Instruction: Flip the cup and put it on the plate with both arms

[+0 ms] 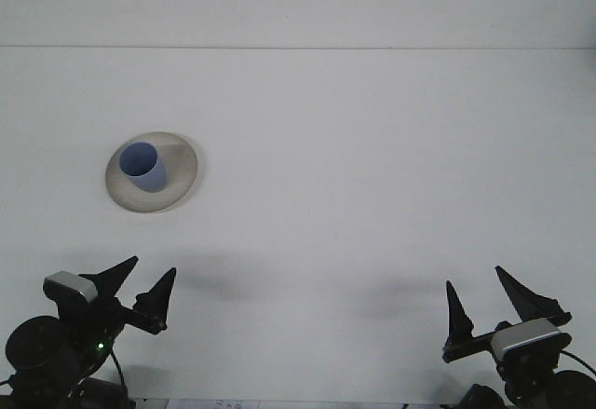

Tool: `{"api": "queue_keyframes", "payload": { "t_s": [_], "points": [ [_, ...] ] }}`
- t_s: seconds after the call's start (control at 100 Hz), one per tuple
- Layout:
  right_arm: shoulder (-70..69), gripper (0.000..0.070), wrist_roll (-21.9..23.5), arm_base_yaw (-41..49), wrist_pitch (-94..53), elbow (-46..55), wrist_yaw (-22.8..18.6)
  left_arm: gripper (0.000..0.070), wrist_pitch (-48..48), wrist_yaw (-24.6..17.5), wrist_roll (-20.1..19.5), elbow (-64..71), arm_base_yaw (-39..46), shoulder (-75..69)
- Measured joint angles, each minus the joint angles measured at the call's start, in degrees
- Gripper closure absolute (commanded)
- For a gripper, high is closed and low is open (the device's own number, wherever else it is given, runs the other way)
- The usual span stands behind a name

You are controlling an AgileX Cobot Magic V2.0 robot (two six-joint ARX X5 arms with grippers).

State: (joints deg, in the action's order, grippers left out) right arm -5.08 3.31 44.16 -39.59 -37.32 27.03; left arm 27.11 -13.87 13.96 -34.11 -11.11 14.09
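A blue cup (143, 166) stands upright, mouth up, on a round beige plate (177, 181) at the left of the white table. My left gripper (142, 285) is low at the front left, well away from the plate, open with nothing between its fingers. At the front right, my right gripper (484, 300) is open and empty too.
The white table (372, 167) stretches back to a pale wall. Both arm bases sit at the bottom edge of the view.
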Motion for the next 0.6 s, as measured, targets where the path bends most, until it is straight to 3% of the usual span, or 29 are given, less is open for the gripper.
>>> {"api": "queue_keyframes", "payload": {
  "t_s": [0.09,0.14,0.19,0.24,0.26,0.28,0.6],
  "points": [
    [0.0,0.0159,0.0,0.0,0.0,0.0,0.0,0.0162,-2.0,0.0,0.2,0.0,0.0,-0.2],
    [0.0,0.0206,0.0,0.0,0.0,0.0,0.0,0.0218,-2.9,0.0,0.2,0.0,0.0,-0.2],
    [0.0,0.0354,0.0,0.0,0.0,0.0,0.0,0.0413,-3.4,0.0,0.2,0.0,0.0,-0.2],
    [0.0,0.0606,0.0,0.0,0.0,0.0,0.0,0.07,-3.7,0.0,0.2,0.0,0.0,-0.2],
    [0.0,0.07,0.0,0.0,0.0,0.0,0.0,0.07,-3.7,0.0,0.2,0.0,0.0,-0.2],
    [0.0,0.07,0.0,0.0,0.0,0.0,0.0,0.0677,-3.7,0.0,0.2,0.0,0.0,-0.2],
    [0.0,0.0693,0.0,0.0,-0.3,0.0,0.0,0.0684,-4.0,0.0,0.4,0.0,0.0,-0.2]
  ]
}}
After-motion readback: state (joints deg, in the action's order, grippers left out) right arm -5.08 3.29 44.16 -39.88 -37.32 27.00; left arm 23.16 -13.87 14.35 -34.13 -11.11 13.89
